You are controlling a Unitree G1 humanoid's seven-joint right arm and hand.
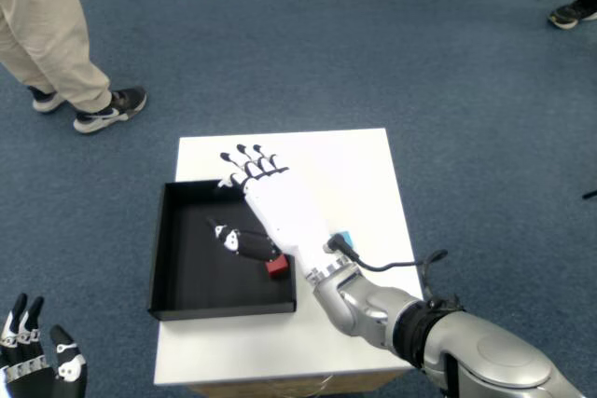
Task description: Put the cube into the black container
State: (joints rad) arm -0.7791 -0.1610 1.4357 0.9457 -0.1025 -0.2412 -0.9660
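Note:
The red cube [276, 267] lies on the floor of the black container [187, 267], near its right wall and partly hidden under my right hand. My right hand [270, 210] hovers over the container's right side with its fingers [244, 167] spread out flat and the thumb [235, 239] stretched left over the tray. Nothing is held in it. The cube sits just below the thumb's base, apart from the fingers.
The container rests on the left half of a small white table [354, 174]. A small blue patch [342, 237] lies on the table by my wrist. My left hand [37, 365] shows at the bottom left. A person's legs [56, 34] stand at the upper left on blue carpet.

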